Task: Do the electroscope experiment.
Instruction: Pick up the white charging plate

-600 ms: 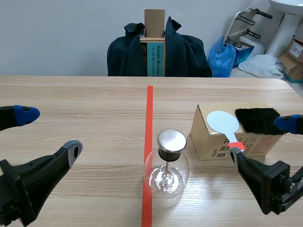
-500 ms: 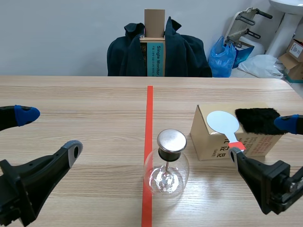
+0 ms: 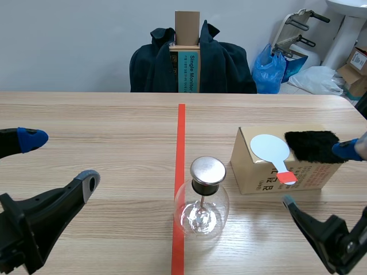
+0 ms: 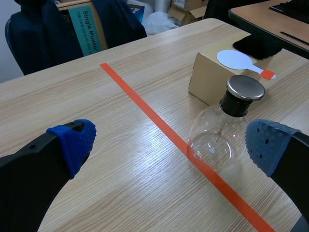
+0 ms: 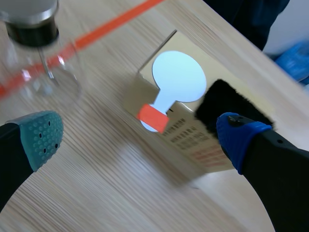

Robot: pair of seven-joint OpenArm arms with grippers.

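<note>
The left gripper [image 3: 60,160] hangs wide open and holds nothing, well above the left side of the wooden table [image 3: 114,126]. The right gripper [image 3: 317,176] is also spread wide, near a cardboard box [image 3: 252,166]. A coat-draped chair [image 3: 223,63] stands beyond the table. The glass electroscope flask [image 3: 202,200], metal-capped, stands upright on the red tape line just beside the box. On the box a black fur pad [image 3: 309,145] and a white round paddle [image 3: 270,148] lie side by side.

Right gripper [image 3: 316,175] now lower, farther back from the cardboard box [image 3: 252,166].
</note>
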